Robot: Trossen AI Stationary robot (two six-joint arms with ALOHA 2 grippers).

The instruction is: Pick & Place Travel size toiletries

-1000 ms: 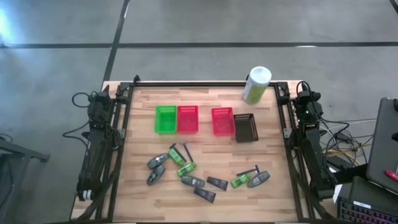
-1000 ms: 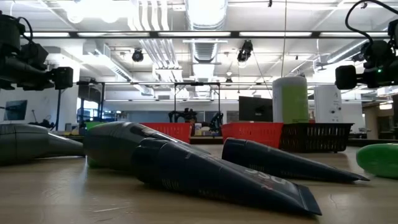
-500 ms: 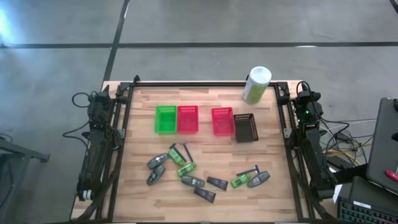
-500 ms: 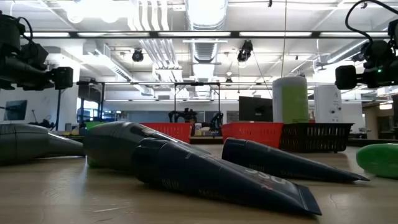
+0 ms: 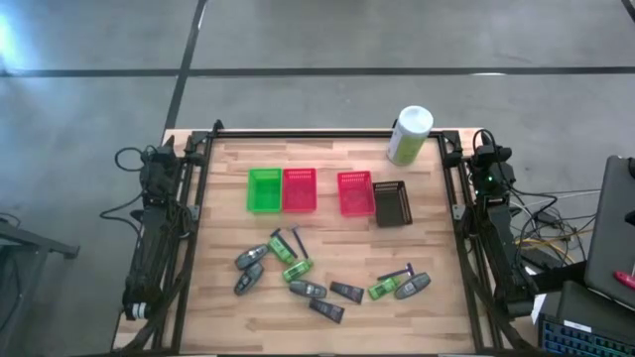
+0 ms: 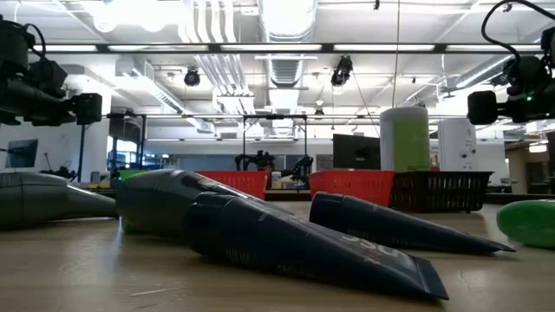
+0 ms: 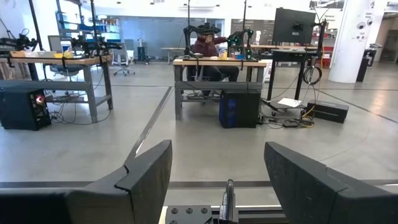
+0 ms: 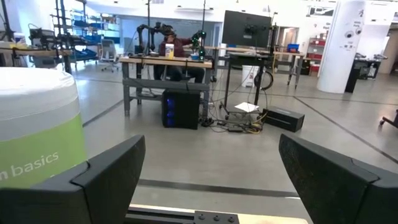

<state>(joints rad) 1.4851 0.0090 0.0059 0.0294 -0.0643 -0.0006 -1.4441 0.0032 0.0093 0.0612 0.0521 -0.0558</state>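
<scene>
- High view: a wooden table (image 5: 327, 223) seen from straight above. The travel size toiletries lie scattered across its near half: a grey oval bottle (image 5: 251, 258) and another grey bottle (image 5: 248, 279) on the left, a bright green tube (image 5: 297, 269) beside a thin dark razor-like stick (image 5: 297, 240), dark flat tubes (image 5: 346, 292) near the middle, and a green tube (image 5: 382, 289) touching a grey bottle (image 5: 412, 286) on the right.
- Behind them stand a green basket (image 5: 264, 189), two red baskets (image 5: 299, 189) and a dark mesh basket (image 5: 393, 203) in a row. A white-and-green canister (image 5: 408, 136) stands at the far right corner.
- The left arm (image 5: 156, 233) lies folded along the table's left edge and the right arm (image 5: 494, 228) along its right edge, both well apart from every toiletry.
- Low view: from table height, dark flat tubes (image 6: 295, 236) lie close to the camera, a grey bottle (image 6: 43, 198) at the left, a green tube (image 6: 527, 222) at the right. The baskets and canister stand behind.
- Left wrist view: the left gripper (image 7: 227, 174) has its two dark fingers (image 7: 146, 174) spread wide with nothing between them, pointing level at the room, where a person (image 7: 208, 46) sits at a desk.
- Right wrist view: the right gripper (image 8: 211, 171) is likewise spread and holds nothing; the canister (image 8: 38, 124) is close beside it.
</scene>
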